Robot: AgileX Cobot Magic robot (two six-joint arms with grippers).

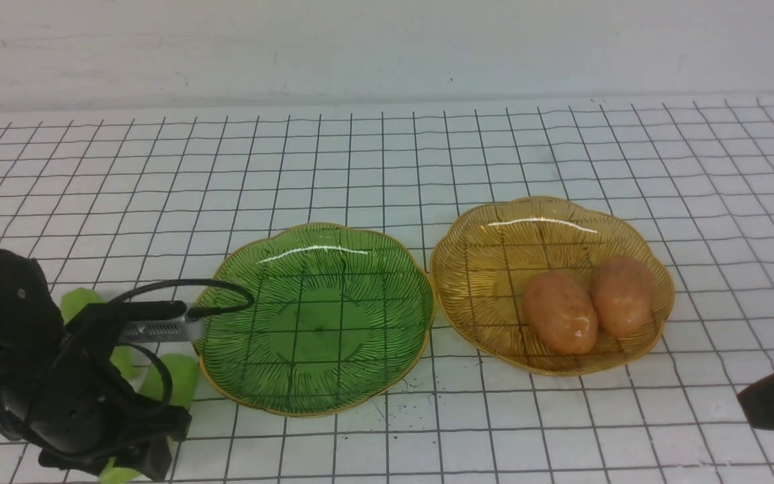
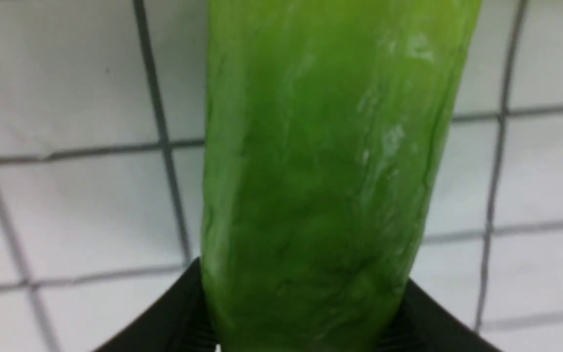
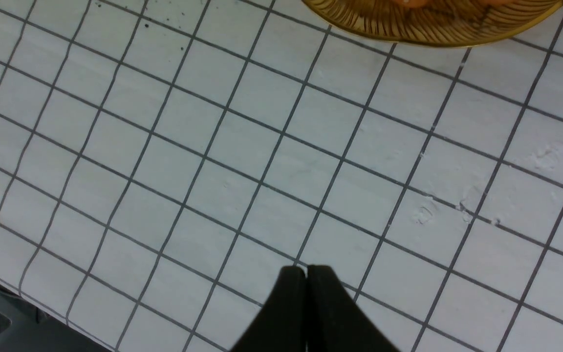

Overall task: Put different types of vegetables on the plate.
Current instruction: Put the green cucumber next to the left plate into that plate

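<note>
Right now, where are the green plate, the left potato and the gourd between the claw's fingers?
green plate [image 1: 313, 329]: front view, bare centre
left potato [image 1: 560, 312]: front view, its middle
green gourd [image 2: 320, 171]: left wrist view, mid-body

Nothing to read here: no text, label, brand, number or sign shows in any of the 3 views. The surface [image 1: 387, 168] carries only a plain ruled grid.
</note>
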